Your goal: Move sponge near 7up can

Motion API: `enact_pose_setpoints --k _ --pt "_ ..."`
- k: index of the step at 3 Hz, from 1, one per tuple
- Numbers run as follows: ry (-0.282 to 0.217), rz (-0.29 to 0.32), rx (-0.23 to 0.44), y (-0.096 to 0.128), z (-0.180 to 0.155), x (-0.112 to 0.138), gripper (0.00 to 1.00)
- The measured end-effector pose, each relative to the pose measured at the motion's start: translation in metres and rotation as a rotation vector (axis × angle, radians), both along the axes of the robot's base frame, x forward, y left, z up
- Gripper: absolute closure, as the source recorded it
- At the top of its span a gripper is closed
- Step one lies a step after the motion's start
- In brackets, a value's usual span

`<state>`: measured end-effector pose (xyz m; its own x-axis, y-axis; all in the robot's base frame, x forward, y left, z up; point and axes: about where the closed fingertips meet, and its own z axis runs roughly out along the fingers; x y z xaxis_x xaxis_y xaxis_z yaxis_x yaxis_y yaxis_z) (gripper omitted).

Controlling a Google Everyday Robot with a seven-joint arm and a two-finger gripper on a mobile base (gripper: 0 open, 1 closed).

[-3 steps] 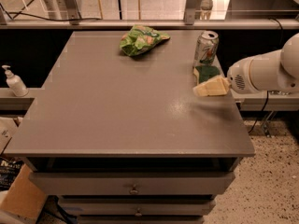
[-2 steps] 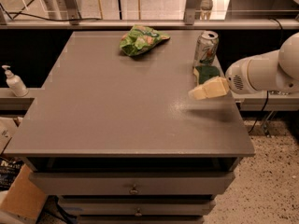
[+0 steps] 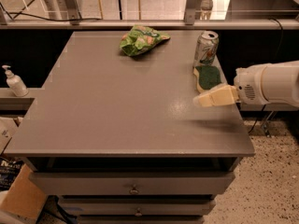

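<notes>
The sponge, dark green on top with a pale yellow base, lies flat on the grey table near its right edge. It sits right in front of the 7up can, a silver can with green markings that stands upright. My gripper reaches in from the right on a white arm. It hovers just in front of the sponge, apart from it and holding nothing.
A light green snack bag lies at the back middle of the table. A white pump bottle stands on a ledge to the left. Drawers sit below the front edge, with a cardboard box at lower left.
My gripper has drawn back from the sponge toward the table's front. The sponge and can have not moved.
</notes>
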<state>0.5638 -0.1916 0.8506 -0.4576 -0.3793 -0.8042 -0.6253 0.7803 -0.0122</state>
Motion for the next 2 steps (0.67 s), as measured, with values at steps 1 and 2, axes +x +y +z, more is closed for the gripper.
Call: enact_pose_setpoints --k 1,2 --pt "-0.05 0.068 0.049 -0.0064 0.0116 -0.036 0.0" --pt "-0.099 0.102 0.005 -0.0126 0.0156 -0.0423 0.0"
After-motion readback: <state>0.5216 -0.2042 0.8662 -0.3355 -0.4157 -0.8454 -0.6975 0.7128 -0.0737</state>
